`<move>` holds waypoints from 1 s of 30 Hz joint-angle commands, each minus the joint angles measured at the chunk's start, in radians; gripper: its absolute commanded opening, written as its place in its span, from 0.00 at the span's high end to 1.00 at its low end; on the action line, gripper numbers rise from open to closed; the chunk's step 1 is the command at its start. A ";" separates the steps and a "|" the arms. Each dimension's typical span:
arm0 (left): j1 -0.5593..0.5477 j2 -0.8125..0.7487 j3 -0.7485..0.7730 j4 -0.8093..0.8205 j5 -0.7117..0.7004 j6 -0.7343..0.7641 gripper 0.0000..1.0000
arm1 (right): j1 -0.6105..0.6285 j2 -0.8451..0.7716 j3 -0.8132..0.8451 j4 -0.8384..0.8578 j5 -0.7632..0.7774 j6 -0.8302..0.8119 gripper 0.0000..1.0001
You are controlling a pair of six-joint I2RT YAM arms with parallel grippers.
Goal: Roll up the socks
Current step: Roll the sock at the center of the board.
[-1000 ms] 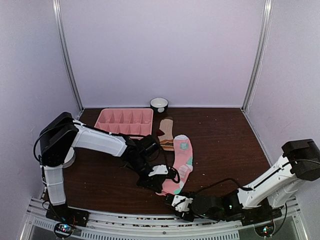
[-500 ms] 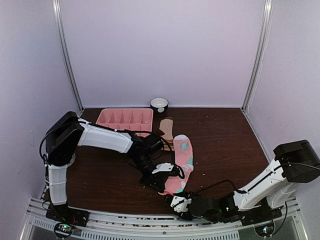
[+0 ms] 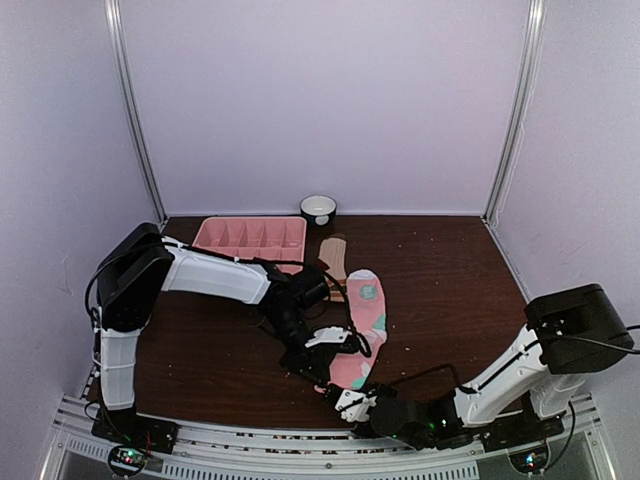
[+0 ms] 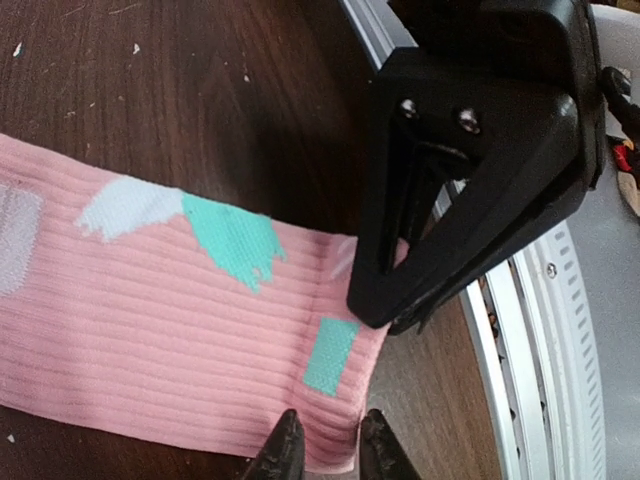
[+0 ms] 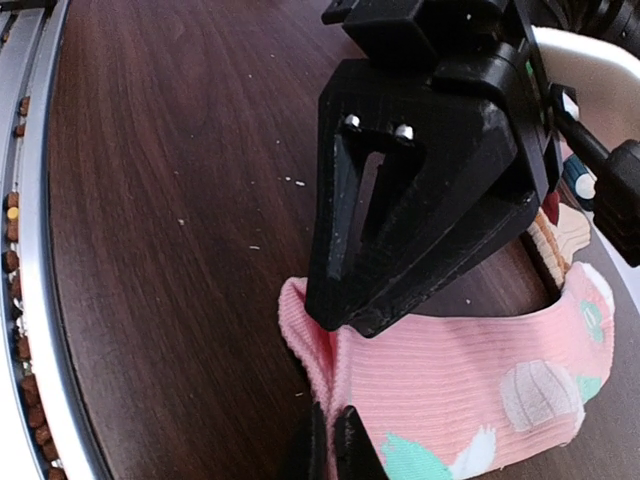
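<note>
Right fingers [image 5: 350, 450] just went from half-open to pinched on the near hem of the pink sock [image 3: 366, 318]. Left fingers [image 4: 285, 452] are narrow on that same hem. The sock lies flat on the worktop [image 3: 450, 285]. Hem looks secured, so I can start rolling.

Flat pink sock [image 3: 364, 322], teal and white patches, tan striped sock [image 3: 335, 258] just beyond
</note>
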 commanded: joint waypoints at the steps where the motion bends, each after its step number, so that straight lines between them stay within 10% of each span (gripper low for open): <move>1: 0.004 0.002 0.031 -0.035 0.011 0.028 0.72 | -0.005 0.010 -0.002 0.029 0.030 0.034 1.00; 6: 0.039 -0.089 -0.031 -0.008 -0.033 0.051 0.23 | -0.026 -0.064 -0.028 -0.023 -0.014 0.106 1.00; 11: 0.049 -0.172 -0.131 0.091 -0.059 0.050 0.05 | -0.079 -0.145 -0.083 -0.053 -0.105 0.247 1.00; 19: 0.011 -0.224 -0.242 0.413 -0.090 -0.099 0.11 | -0.192 -0.261 -0.136 -0.066 -0.284 0.431 1.00; 30: -0.020 -0.130 -0.127 0.386 -0.095 -0.079 0.39 | -0.310 -0.328 -0.069 -0.337 -0.491 0.505 1.00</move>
